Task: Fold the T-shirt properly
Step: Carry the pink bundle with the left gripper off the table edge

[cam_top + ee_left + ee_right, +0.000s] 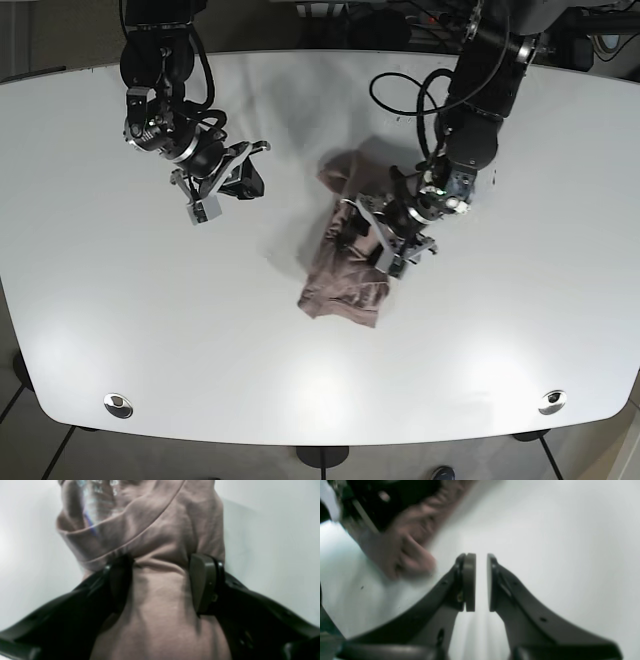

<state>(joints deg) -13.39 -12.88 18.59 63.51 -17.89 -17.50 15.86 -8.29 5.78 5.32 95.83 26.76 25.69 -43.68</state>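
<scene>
Now left pincer gripping bunched T-shirt — right pincer slightly parted, empty

Bright overhead light, blurred wrist views

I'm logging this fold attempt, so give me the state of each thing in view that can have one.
T-shirt: bunched and crumpled on the table, not folded flat, partly lifted.
Left claw: part open, gripping a bunch of the T-shirt fabric.
Right claw: nearly closed with a narrow gap, holding nothing, above bare table away from the T-shirt.
</scene>
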